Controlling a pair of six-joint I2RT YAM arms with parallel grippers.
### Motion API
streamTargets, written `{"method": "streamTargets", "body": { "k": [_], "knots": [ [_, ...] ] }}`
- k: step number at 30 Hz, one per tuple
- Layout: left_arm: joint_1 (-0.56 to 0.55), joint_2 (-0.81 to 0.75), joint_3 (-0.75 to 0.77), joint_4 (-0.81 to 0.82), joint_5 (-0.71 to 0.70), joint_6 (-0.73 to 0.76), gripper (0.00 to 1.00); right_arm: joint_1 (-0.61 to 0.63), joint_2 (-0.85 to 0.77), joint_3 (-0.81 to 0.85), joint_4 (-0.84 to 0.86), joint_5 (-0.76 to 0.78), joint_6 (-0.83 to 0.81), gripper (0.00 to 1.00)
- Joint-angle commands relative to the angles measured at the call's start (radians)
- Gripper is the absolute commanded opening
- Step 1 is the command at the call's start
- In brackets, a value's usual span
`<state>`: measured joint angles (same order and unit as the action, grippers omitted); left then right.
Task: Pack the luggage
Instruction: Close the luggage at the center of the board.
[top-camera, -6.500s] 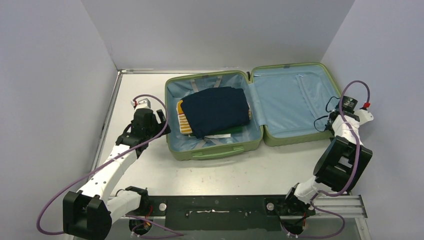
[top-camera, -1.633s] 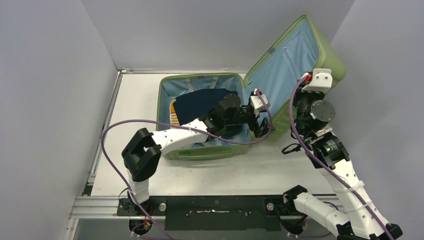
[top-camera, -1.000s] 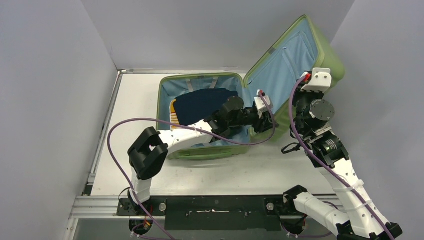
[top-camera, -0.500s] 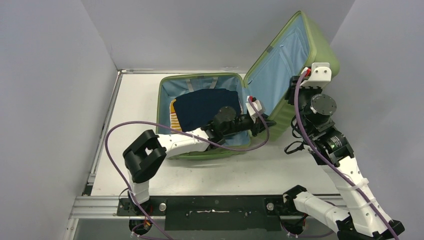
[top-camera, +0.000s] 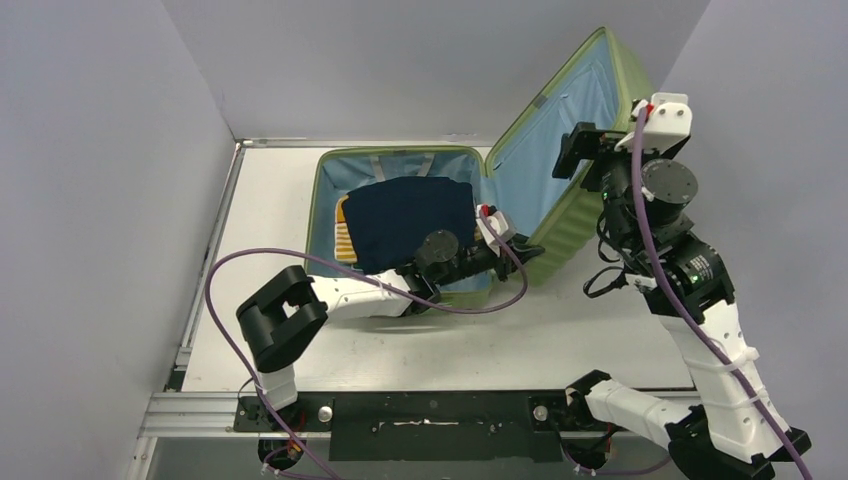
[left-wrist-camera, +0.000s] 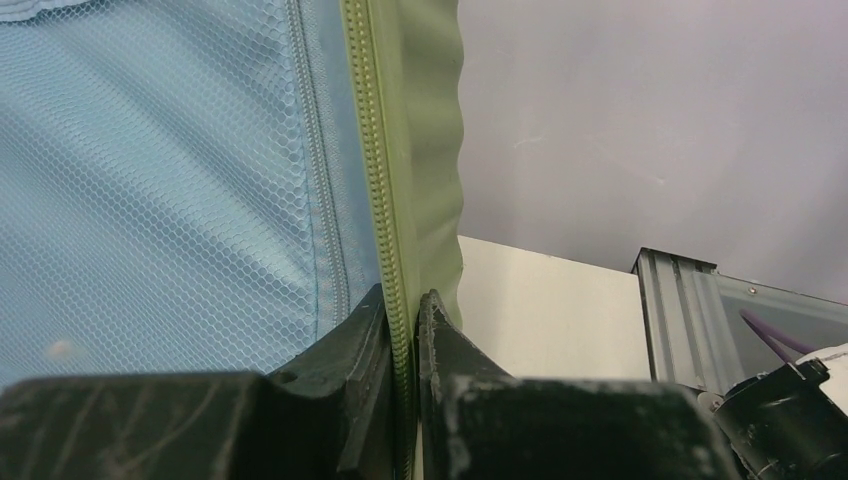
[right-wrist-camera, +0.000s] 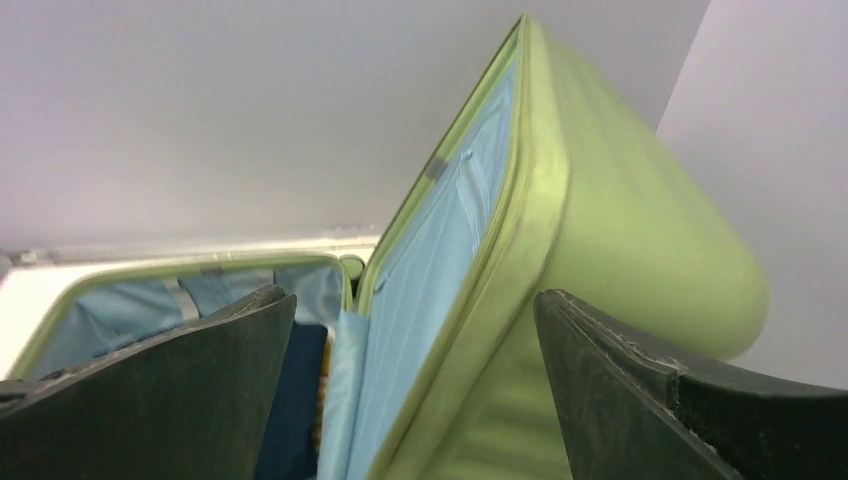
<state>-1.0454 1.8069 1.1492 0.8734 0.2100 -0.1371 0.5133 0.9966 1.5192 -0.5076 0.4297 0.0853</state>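
Seen from above, the luggage (top-camera: 322, 215) sat at the back middle of the table (top-camera: 265, 260). Its base lay flat and its lid (top-camera: 545, 150) was raised steeply, leaning toward the right wall (top-camera: 770, 120). A folded navy garment (top-camera: 405, 222) lay in the base over a striped piece (top-camera: 343, 238) that showed at its left edge.

The left gripper (top-camera: 526, 250) reached past the base's near right corner to the lid's lower front edge. Only the left wrist view showed the grip itself: the fingers (left-wrist-camera: 365, 335) were clenched on the lid's green zip rim, with blue mesh lining just to its left.

The right gripper (top-camera: 580, 152) was up by the lid's top end, and its opening was hard to read from overhead. The right wrist view showed its fingers (right-wrist-camera: 180, 390) spread wide and released, with the lid's rim seen in the gap and touching neither.

Bare table lay left of the case and in front of it. On the right, the ribbed shell stood near the wall.
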Motion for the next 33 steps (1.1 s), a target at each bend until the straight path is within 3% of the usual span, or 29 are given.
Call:
{"method": "streamTargets", "body": {
  "k": [1, 9, 15, 21, 28, 31, 33],
  "knots": [
    [0.024, -0.105, -0.009, 0.197, -0.192, 0.065, 0.00, 0.003, 0.076, 0.191, -0.068, 0.130, 0.089, 0.94],
    [0.006, -0.109, -0.041, 0.245, -0.254, 0.082, 0.00, 0.011, 0.261, 0.462, -0.226, 0.456, 0.107, 0.95],
    [-0.010, -0.109, -0.073, 0.298, -0.308, 0.104, 0.00, 0.008, 0.381, 0.590, -0.362, 0.526, 0.124, 0.96],
    [-0.030, -0.106, -0.109, 0.365, -0.365, 0.157, 0.00, -0.053, 0.474, 0.692, -0.517, 0.491, 0.194, 0.96],
    [-0.031, -0.098, -0.154, 0.464, -0.430, 0.154, 0.00, -0.248, 0.421, 0.529, -0.554, 0.373, 0.259, 0.94],
    [-0.031, -0.100, -0.167, 0.486, -0.440, 0.162, 0.00, -0.286, 0.413, 0.492, -0.558, 0.325, 0.266, 0.87],
    [-0.030, -0.102, -0.172, 0.493, -0.442, 0.167, 0.00, -0.297, 0.415, 0.482, -0.563, 0.294, 0.268, 0.78]
  ]
}}
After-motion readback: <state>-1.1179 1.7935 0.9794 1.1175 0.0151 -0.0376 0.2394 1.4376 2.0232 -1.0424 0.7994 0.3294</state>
